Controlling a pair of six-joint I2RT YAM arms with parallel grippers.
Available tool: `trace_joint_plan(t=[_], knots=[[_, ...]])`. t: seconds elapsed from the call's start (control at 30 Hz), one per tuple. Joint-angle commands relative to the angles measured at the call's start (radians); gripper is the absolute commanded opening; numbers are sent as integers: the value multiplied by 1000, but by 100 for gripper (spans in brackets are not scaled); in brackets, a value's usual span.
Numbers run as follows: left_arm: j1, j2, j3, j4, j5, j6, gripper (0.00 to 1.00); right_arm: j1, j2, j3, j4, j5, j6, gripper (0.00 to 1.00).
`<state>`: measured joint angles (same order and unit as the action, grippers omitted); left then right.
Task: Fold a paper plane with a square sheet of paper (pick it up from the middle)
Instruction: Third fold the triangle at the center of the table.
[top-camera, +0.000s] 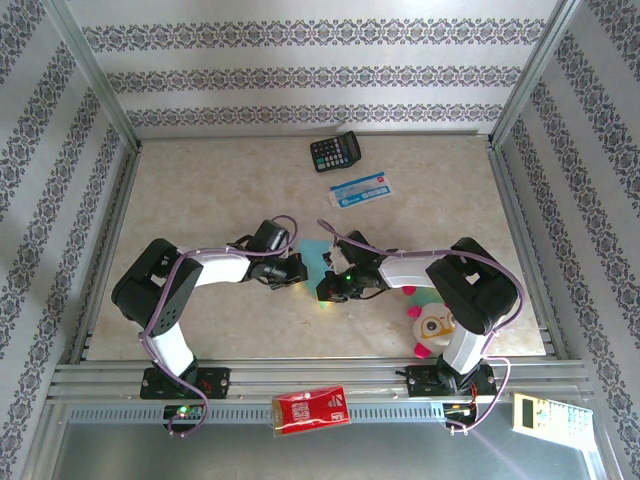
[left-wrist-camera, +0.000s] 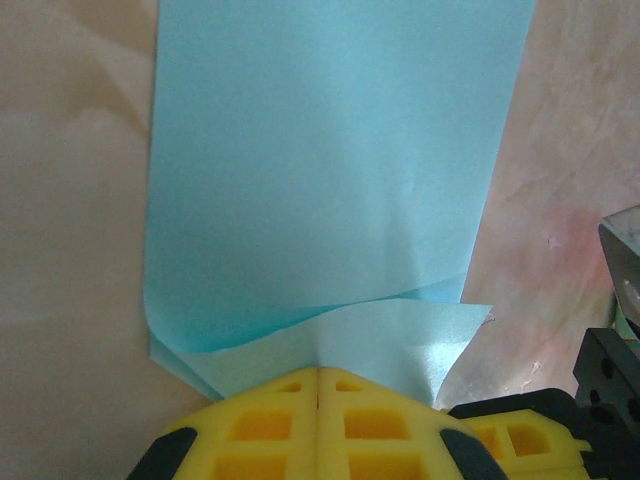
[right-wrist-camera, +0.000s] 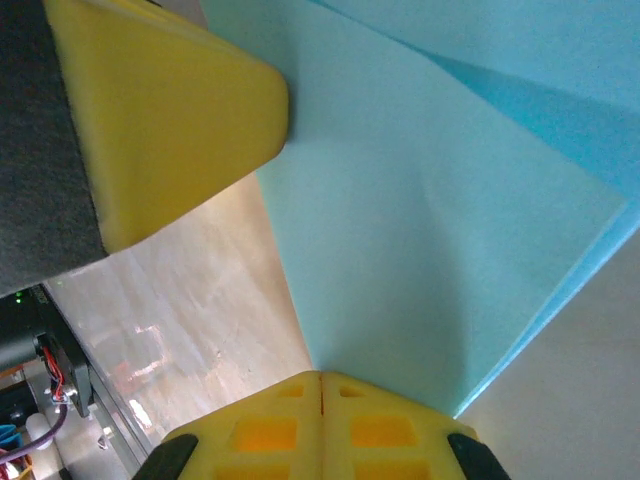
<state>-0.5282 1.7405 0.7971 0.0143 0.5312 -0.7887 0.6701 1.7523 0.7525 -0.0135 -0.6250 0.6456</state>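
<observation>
On the left, the left claw (left-wrist-camera: 318, 392) is clenched, its yellow pads meeting at the near edge of the sheet of paper (left-wrist-camera: 330, 170), where a folded-over flap lifts toward the tips. Whether a layer is nipped between them I cannot tell. The sheet lies mid-table between the two claws, already partly folded, so this looks like an early crease. The right claw (right-wrist-camera: 320, 395) is also clenched, tips against the sheet's edge. Next, I judge, one claw must pin the paper while the other presses the flap flat. Counted: one sheet, two claws, one red packet (top-camera: 311, 410), one black calculator (top-camera: 335, 152), one card (top-camera: 361, 190), one toy (top-camera: 431, 323).
</observation>
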Motion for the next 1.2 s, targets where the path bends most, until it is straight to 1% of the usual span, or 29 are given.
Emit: trace_joint_plan(t=[0.0, 0.43, 0.63, 0.77, 0.87, 0.93, 1.03, 1.1, 1.17], knots=[[64, 32, 7, -75, -105, 41, 4, -3, 53, -77, -265, 204, -11, 0], [195, 108, 77, -80, -99, 102, 7, -3, 44, -86, -270, 214, -19, 0], [259, 95, 107, -95, -91, 124, 12, -1, 28, -101, -267, 200, -30, 0], [274, 14, 95, -93, -67, 125, 17, 16, -15, -105, -282, 175, -80, 0], [266, -84, 49, -76, 4, 105, 21, 59, -52, -98, -322, 152, -129, 0], [241, -168, -3, -62, 24, 85, 23, 88, -82, -94, -338, 117, -160, 0], [188, -288, -86, -65, 14, 60, 27, 97, -148, -76, -365, 86, -201, 0], [155, -356, -152, -40, 11, 23, 29, 74, -211, -59, -348, 72, -208, 1], [125, -403, -213, -5, 10, -20, 32, 36, -273, -65, -278, 28, -177, 3]])
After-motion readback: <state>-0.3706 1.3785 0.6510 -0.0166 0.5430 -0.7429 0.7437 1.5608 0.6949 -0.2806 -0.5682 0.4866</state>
